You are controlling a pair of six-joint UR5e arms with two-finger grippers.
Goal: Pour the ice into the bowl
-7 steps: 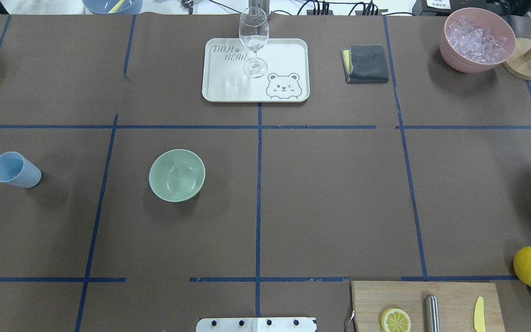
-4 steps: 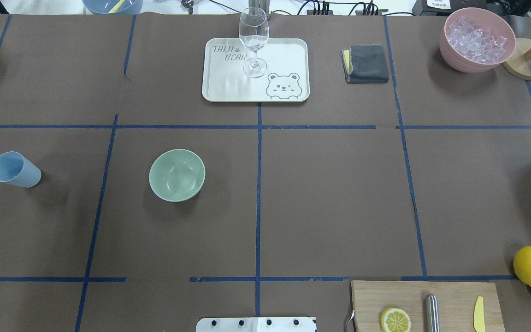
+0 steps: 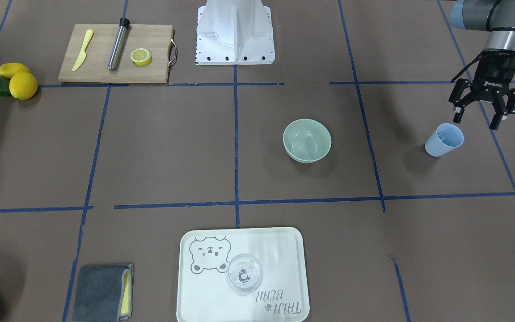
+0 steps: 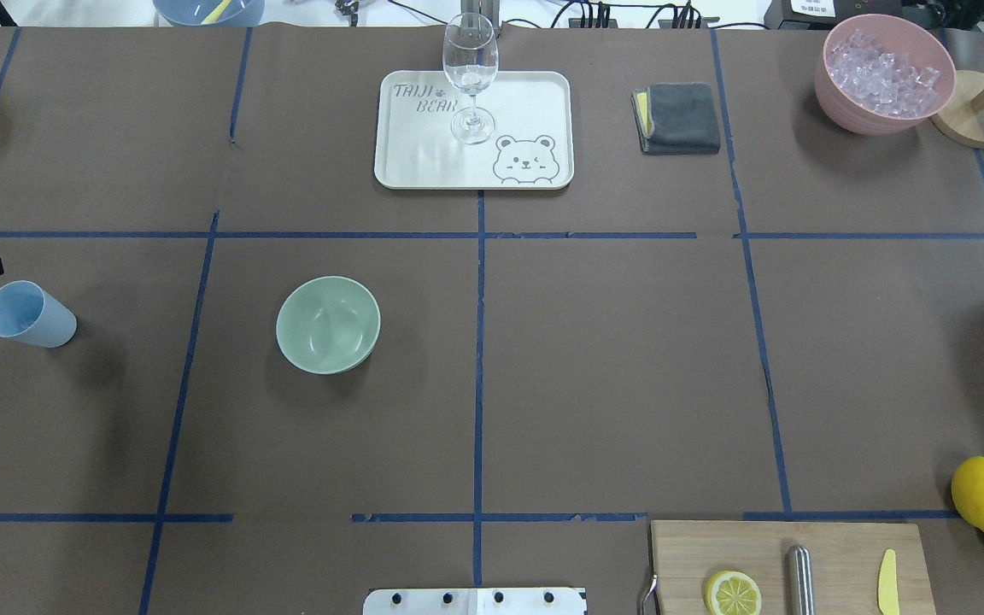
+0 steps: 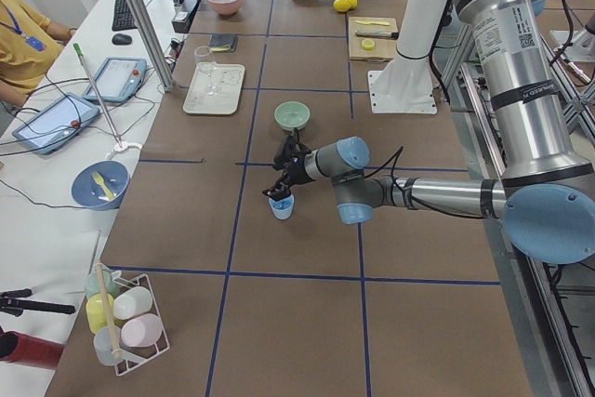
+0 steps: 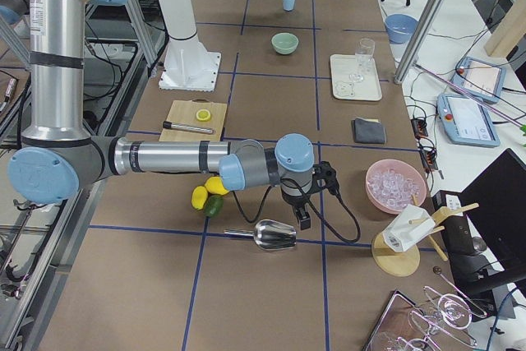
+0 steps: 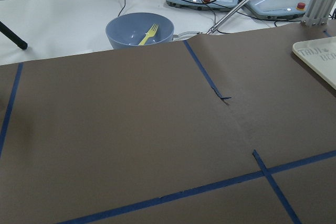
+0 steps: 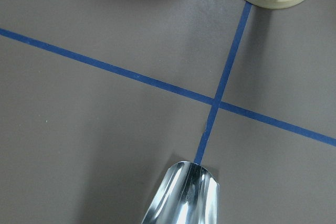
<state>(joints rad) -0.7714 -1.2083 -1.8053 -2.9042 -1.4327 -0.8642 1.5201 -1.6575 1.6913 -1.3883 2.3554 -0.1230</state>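
Watching the overhead feed, I saw the left gripper [image 3: 474, 122] come in at the table's left edge beside the light blue cup [image 3: 444, 139], where a second earlier no arm had shown at all; nothing else on the table had shifted. From the front camera its jaws stood spread wide, holding nothing, and hung just on the robot's side of the cup's rim, near it but not yet around it. The cup stood upright, well apart from the bowl [image 3: 307, 140]; the bowl sat in the middle square and looked bare inside. Of the ice [image 3: 445, 134] I could make out only a faint glassy glint low in the cup; I took that for the cubes to be poured, while the heap in the pink container [image 4: 883, 73] sat at the far corner. I judged this the approach to the grasp, with lifting, carrying and tipping all to come. The right gripper [image 6: 302, 201] hung by the metal scoop [image 6: 275, 236]; its jaws stood open.
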